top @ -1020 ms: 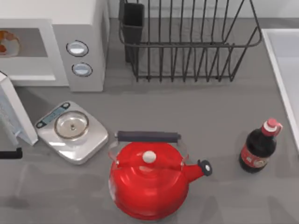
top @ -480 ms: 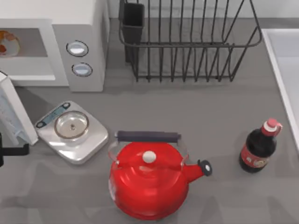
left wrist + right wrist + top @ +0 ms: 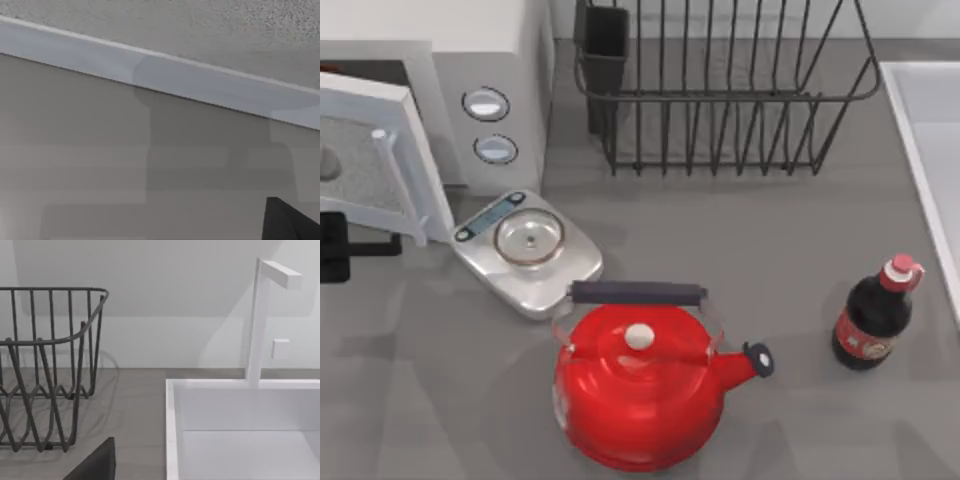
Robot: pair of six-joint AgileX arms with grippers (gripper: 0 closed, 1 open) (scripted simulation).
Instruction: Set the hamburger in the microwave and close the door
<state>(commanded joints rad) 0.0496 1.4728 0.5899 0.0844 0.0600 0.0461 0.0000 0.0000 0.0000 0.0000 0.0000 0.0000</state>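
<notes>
One change dominates: the door [image 3: 365, 150] has swung most of the way shut across the microwave [image 3: 480, 60], hiding the hamburger inside. Left tool [image 3: 345, 247], at 9 o'clock on the bench [image 3: 770, 250], presses the door; finger gap cannot be told. Scale [image 3: 528, 250] was shoved rightward.

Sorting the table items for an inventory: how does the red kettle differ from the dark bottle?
The kettle is bright red, wide and squat; the bottle is dark, narrow and much smaller. The kettle has a black handle across its top and a side spout; the bottle has a red cap and red label. Both stand upright on the grey table.
</notes>
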